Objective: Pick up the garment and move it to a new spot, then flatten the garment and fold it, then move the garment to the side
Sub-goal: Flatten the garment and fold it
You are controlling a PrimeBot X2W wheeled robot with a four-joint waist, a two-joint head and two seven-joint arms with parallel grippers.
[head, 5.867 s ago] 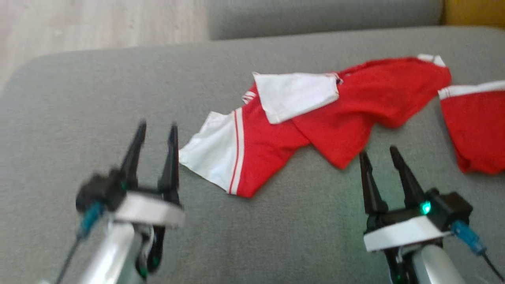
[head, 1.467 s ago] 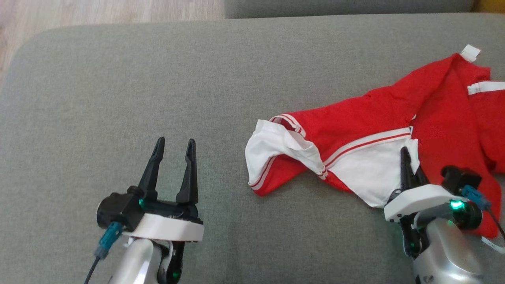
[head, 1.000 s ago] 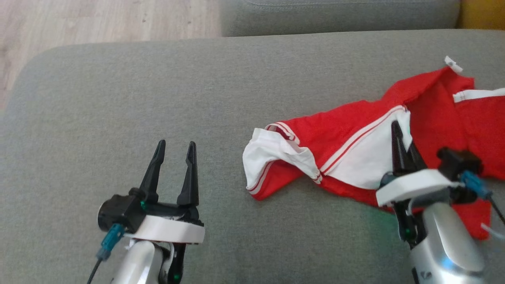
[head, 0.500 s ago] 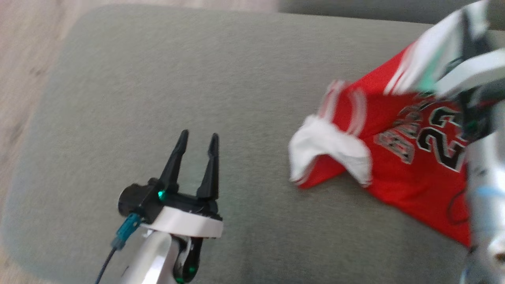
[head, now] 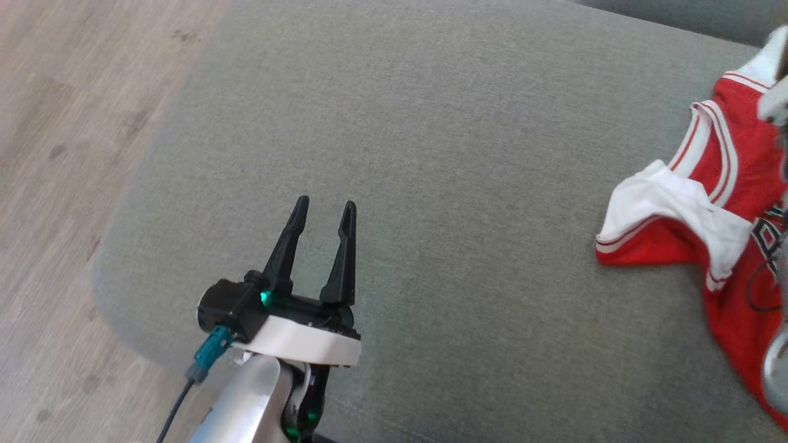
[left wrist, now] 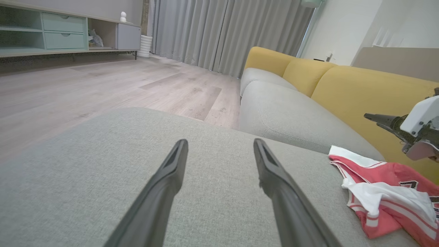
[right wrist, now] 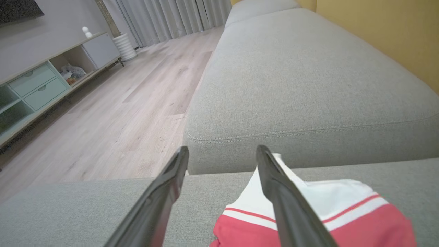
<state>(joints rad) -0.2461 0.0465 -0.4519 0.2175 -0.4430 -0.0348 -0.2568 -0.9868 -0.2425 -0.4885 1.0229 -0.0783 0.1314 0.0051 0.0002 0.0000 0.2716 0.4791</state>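
1. Garment seen past the right gripper: in the right wrist view the two dark fingers stand spread wide and released, with nothing between them. A white sleeve with a red stripe lies on the grey cushion at the lower right of the frame, partly behind one finger.
2. At the lower middle of the head view, the left gripper also has its fingers parted and empty, over bare grey cushion. The left wrist view shows the same open gap.
3. In the head view the garment lies crumpled at the right edge, well apart from the left gripper. A white sleeve is folded over the red body, and the black lettering is cut off by the frame.
4. In the left wrist view the garment sits at the lower right. The right gripper is above it at the right edge, not touching the cloth.
5. Further out are a second grey cushion, a yellow backrest and a wooden floor at the left.
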